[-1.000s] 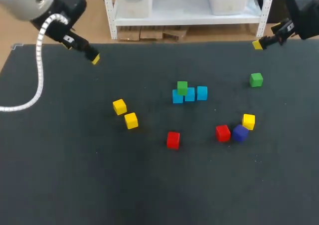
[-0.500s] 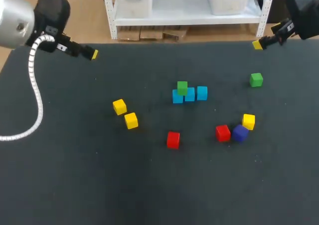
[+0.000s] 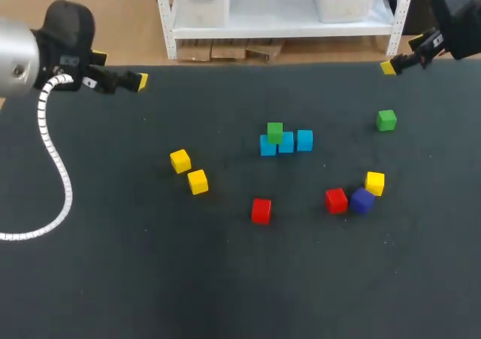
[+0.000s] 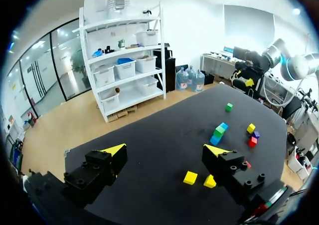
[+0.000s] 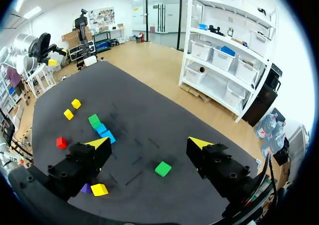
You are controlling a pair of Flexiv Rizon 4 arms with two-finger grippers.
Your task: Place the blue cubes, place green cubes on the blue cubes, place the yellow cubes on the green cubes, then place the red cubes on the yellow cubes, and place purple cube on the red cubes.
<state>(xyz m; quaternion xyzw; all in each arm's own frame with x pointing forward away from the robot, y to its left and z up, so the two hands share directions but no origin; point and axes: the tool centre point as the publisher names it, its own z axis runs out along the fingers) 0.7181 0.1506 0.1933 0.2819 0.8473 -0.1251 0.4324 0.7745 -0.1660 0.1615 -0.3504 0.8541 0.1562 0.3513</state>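
We are finding the three blue cubes point(image 3: 286, 143) sitting in a touching row near the middle of the desk point(image 3: 113, 279). A stacked green cube point(image 3: 275, 132) is resting on top of that row, toward its left end. The loose green cube point(image 3: 386, 119) is lying flat on the desk, well apart from the row and toward the far right corner.

Two yellow cubes are lying to the left of the row, the far yellow cube point(image 3: 179, 160) and the near yellow cube point(image 3: 198, 181). They are close together but not touching. A lone red cube point(image 3: 261, 210) is sitting by itself, closer to our side than the row. On the right, also closer than the row, the purple cube point(image 3: 362, 201) is sitting between a second red cube point(image 3: 336, 200) and a third yellow cube point(image 3: 374, 182). It is touching or almost touching both.

Our left hand point(image 4: 166, 151) is hovering above the far left corner of the desk, well away from every cube. Its fingers are standing wide apart with nothing between them. Our right hand point(image 5: 148, 144) is hanging over the far right corner, its fingers likewise spread and holding nothing. The loose green cube is lying on the desk ahead of that hand.
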